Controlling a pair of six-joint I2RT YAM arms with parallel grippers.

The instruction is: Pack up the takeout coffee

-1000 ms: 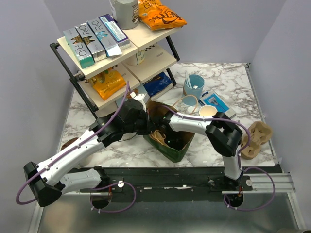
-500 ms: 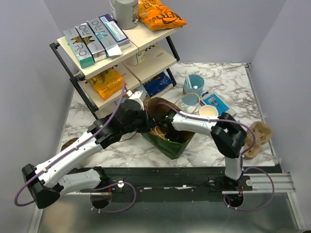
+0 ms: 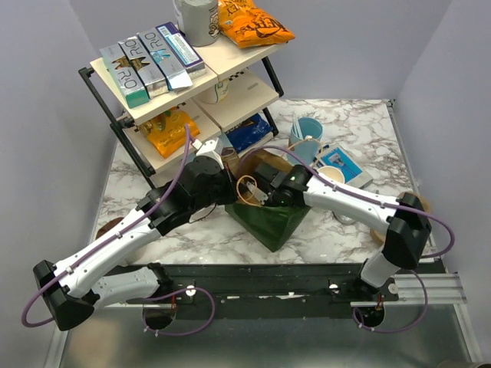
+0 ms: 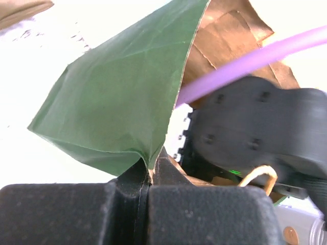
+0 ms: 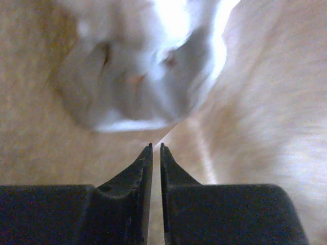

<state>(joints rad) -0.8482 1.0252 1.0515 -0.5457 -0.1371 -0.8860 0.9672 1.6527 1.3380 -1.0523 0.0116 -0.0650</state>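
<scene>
Jaws of the left gripper (image 4: 149, 176) are pressed together on the top edge of the green paper bag (image 4: 117, 102), pinching it. Those of the right gripper (image 5: 156, 148) stand only a narrow slit apart with nothing between them. The takeout coffee cup (image 3: 333, 172) stands upright on the marble table (image 3: 360, 123), outside the bag and partly hidden behind the right forearm, its pale round top showing in the top view. Just beside it on the far side lies a blue and white box (image 3: 343, 162), and beyond that stands a light blue cup (image 3: 307, 132) holding white sticks. The right gripper sits at the bag's open mouth, close to a loop of tan twine handle (image 3: 247, 190). Its wrist view is filled by the bag's brown inner walls. A blurred white and grey shape ahead of the tips cannot be identified. The bag rests between the two arms near the table's front edge, and the left gripper grips its left side. A three-tier shelf rack (image 3: 153, 107) of boxes and snack bags occupies the far left corner.
</scene>
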